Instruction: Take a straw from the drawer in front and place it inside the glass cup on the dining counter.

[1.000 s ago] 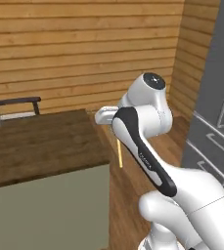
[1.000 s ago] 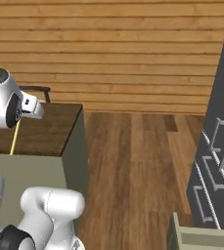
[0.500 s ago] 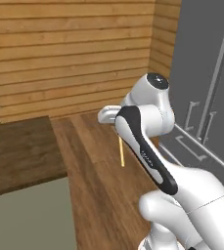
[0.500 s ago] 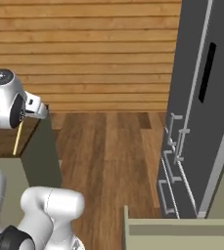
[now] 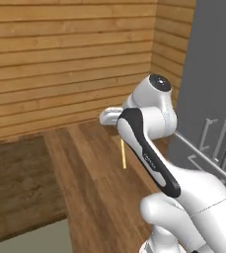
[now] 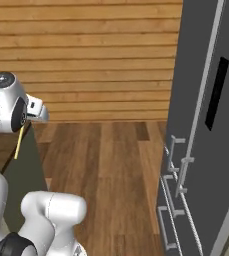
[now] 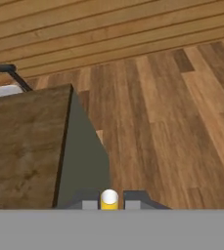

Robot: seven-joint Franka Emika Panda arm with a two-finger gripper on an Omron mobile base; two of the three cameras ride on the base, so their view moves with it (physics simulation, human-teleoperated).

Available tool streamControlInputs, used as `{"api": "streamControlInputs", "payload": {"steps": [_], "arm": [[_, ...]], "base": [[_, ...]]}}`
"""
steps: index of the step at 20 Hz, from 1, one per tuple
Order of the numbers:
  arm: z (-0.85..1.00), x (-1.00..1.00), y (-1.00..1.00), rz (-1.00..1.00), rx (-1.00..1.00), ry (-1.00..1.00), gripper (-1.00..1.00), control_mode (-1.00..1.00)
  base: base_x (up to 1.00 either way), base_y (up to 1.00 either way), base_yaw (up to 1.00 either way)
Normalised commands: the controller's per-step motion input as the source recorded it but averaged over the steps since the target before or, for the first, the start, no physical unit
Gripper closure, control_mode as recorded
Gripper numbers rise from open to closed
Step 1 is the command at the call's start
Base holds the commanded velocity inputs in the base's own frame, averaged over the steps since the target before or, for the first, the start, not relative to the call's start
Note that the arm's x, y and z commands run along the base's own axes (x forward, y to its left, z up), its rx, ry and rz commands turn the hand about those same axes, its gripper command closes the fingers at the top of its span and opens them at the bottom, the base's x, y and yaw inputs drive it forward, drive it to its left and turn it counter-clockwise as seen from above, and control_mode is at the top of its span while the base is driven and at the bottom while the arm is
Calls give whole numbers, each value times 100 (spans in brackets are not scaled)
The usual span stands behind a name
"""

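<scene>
Item: straw (image 5: pixel 124 153), which I see hanging upright below the hand over the wood floor. My hand view adds gripper (image 7: pixel 109 203) clamped on its pale end, dining counter (image 7: pixel 20 146) at left.

Matt wood-grain dining counter (image 7: pixel 20 146), smooth pale-yellow straw (image 5: pixel 124 153), glossy plank floor (image 6: pixel 116 165)

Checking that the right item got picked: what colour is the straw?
Pale yellow; the straw shows best in the left base view, hanging from the tool.
</scene>
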Motion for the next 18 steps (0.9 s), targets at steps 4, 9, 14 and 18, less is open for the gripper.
{"api": "streamControlInputs", "payload": {"steps": [4,9,14,18], "arm": [[0,0,0,0,0,0,100,100],[0,0,0,0,0,0,100,100],[0,0,0,0,0,0,100,100],[0,0,0,0,0,0,100,100]], "base": [[100,13,-5],[100,15,-2],[100,1,0],[100,0,1]]}}
